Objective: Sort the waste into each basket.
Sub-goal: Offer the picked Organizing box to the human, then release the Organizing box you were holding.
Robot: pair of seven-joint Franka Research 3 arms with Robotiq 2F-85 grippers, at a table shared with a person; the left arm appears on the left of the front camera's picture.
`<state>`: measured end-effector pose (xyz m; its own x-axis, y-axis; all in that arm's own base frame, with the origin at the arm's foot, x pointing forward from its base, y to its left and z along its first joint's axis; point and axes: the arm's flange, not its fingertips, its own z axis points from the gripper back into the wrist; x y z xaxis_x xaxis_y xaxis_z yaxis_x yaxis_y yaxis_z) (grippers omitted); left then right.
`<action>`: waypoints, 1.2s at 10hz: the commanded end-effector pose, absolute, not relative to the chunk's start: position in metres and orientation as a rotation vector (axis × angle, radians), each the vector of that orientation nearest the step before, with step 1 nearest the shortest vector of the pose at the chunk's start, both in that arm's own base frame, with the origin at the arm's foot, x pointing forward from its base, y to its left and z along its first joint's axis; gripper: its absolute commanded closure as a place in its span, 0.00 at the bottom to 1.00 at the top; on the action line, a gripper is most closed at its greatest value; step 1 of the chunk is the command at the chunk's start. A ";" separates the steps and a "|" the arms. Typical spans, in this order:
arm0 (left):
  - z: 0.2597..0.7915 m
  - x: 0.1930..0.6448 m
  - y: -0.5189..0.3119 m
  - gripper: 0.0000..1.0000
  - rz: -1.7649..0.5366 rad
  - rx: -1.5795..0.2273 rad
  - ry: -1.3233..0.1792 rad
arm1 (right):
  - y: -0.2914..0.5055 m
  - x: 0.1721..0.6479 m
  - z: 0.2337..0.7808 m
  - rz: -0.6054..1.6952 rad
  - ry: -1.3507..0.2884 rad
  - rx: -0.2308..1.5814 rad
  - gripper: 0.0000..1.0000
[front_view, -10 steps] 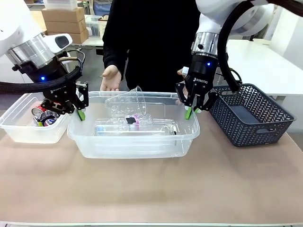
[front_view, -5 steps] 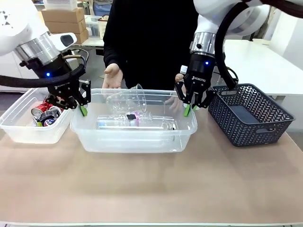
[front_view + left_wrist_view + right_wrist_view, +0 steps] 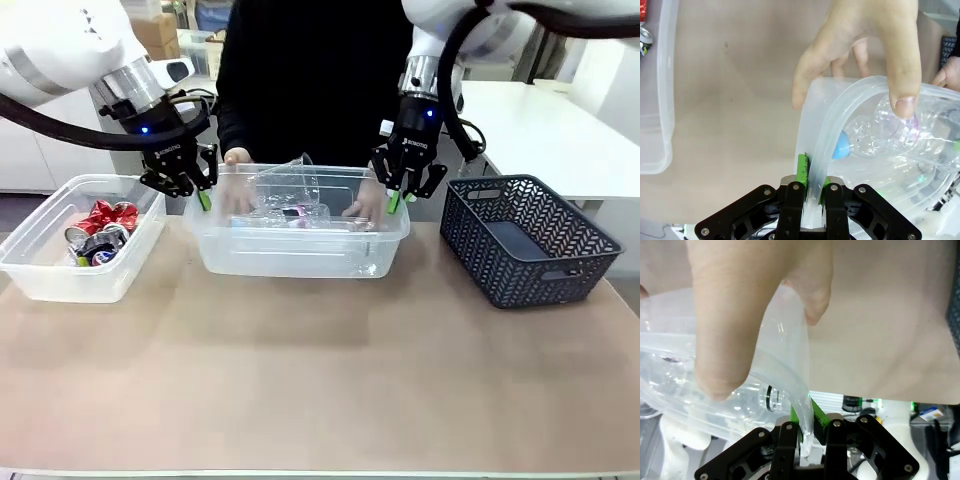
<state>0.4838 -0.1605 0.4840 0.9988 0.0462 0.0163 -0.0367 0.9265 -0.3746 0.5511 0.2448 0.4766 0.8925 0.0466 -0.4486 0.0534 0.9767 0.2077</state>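
Observation:
A clear basket (image 3: pixel 300 255) holding clear plastic bottles (image 3: pixel 296 212) is held up over the far middle of the table. My left gripper (image 3: pixel 203 198) is shut on its left rim, and the left wrist view shows the rim (image 3: pixel 850 100) pinched in the left gripper (image 3: pixel 812 172), with a blue-capped bottle (image 3: pixel 875 135) behind it. My right gripper (image 3: pixel 393 203) is shut on the right rim (image 3: pixel 790 365), seen clamped by the right gripper (image 3: pixel 804 422). A person's hands (image 3: pixel 237 160) (image 3: pixel 365 205) hold the same rim at the far corners. A second clear basket (image 3: pixel 60 280) at the left holds red and silver cans (image 3: pixel 98 230).
A dark blue-grey lattice basket (image 3: pixel 530 240) stands at the right, close to my right arm. The person stands right behind the middle basket. The near half of the tan table is bare.
Both grippers, still clamped on the rim, have carried the basket of bottles away from me toward the person, whose hands have taken hold of its far corners.

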 end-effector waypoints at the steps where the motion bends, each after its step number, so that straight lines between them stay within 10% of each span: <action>1: 0.484 0.492 -0.150 0.94 0.049 -0.382 -0.045 | 0.246 0.574 0.476 0.025 0.506 0.178 0.94; 12: 0.474 0.490 -0.161 0.94 0.053 -0.384 -0.021 | 0.250 0.571 0.465 0.006 0.500 0.201 0.94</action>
<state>0.4906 -0.1609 0.4734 0.9984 0.0552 0.0096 -0.0476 0.9260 -0.3745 0.5715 0.2495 0.4645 0.8780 0.0543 -0.4757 0.0435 0.9804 0.1922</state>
